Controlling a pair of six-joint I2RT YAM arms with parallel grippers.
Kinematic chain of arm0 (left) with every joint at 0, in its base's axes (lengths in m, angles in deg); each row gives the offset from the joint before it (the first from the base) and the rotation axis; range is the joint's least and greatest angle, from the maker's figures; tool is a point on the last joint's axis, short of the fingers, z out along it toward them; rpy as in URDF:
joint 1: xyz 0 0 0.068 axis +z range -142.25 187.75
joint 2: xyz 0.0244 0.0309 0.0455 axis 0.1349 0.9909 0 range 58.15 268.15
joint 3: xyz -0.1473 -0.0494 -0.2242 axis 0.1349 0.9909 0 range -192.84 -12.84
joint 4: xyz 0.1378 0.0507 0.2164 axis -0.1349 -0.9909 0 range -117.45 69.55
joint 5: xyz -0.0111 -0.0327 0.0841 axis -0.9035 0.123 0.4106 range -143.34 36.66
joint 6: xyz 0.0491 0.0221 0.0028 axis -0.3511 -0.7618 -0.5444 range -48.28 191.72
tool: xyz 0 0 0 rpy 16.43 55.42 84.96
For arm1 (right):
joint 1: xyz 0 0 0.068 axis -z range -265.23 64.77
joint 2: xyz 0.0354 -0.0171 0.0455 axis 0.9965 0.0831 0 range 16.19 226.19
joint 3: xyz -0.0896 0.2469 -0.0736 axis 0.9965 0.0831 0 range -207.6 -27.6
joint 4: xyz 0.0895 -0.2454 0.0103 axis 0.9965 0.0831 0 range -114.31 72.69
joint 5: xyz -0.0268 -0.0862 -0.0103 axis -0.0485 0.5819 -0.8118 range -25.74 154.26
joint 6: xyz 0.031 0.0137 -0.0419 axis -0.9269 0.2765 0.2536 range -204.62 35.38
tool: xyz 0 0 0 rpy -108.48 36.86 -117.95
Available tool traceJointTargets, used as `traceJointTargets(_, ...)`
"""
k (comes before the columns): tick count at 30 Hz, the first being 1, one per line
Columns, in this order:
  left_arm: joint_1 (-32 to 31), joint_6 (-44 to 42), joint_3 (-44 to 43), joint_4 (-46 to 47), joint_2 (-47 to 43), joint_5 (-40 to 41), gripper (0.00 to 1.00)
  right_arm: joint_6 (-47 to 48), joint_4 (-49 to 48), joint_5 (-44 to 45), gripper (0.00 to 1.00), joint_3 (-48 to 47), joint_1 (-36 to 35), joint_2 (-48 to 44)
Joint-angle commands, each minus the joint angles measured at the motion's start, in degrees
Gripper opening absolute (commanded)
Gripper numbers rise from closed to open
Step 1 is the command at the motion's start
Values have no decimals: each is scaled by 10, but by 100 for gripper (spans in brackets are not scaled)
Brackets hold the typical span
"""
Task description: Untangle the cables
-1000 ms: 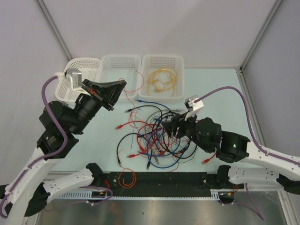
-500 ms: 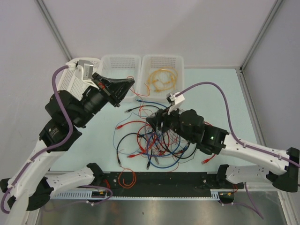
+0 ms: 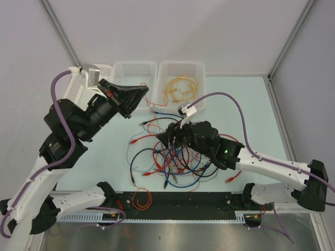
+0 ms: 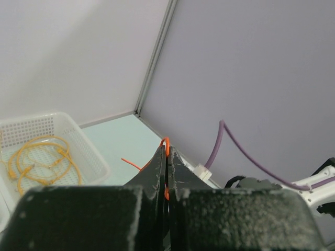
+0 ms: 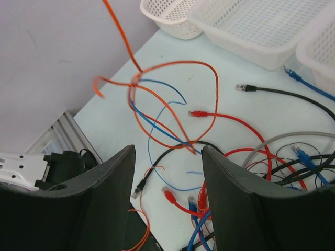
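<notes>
The cables lie in a tangle of red, blue, black and orange strands on the pale table, in front of the baskets. My left gripper is raised above the table near the middle basket, shut on a thin orange wire that runs down into the tangle. In the left wrist view the orange wire loops out over the shut gripper. My right gripper hovers over the left side of the tangle, open. Between its fingers nothing is held; the orange wire, a red plug and a blue cable lie below.
Three white baskets stand along the back: the left one partly behind my left arm, the middle one, and the right one holding yellow cables. A loose orange loop hangs over the table's front rail.
My right arm has swung left and forward over the tangle, its jaws staying open. The left gripper has risen a little toward the baskets, still pinching the orange wire.
</notes>
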Motion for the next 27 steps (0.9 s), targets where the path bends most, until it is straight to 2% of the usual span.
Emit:
traceJointTargets(1, -2, -3, -58, 4, 6, -8, 0, -4, -33, 16, 58, 37, -1, 7)
traceJointTargets(8, -2, -9, -94, -6, 20, -12, 0, 32, -70, 52, 59, 90, -25, 13)
traceJointTargets(14, -3, -3, -96, -8, 23, -26, 0, 46, -138, 73, 62, 108, -17, 40)
traceJointTargets(17, -2, -3, -97, -10, 24, -22, 0, 27, -171, 79, 50, 109, 7, 63)
traceJointTargets(18, -2, -4, -97, -11, 24, -23, 0, 17, -173, 80, 38, 112, 26, 66)
traceJointTargets(20, -3, -6, -100, -16, 24, -19, 0, -13, -175, 79, 24, 127, 42, 61)
traceJointTargets(21, -2, -10, -102, -17, 25, -19, 0, -21, -175, 79, 12, 136, 51, 55)
traceJointTargets(23, -2, -15, -103, -21, 25, -19, 0, -35, -162, 93, 0, 151, 67, 28)
traceJointTargets(27, -2, -21, -109, -16, 30, -1, 0, -42, -140, 81, 0, 199, 92, -30)
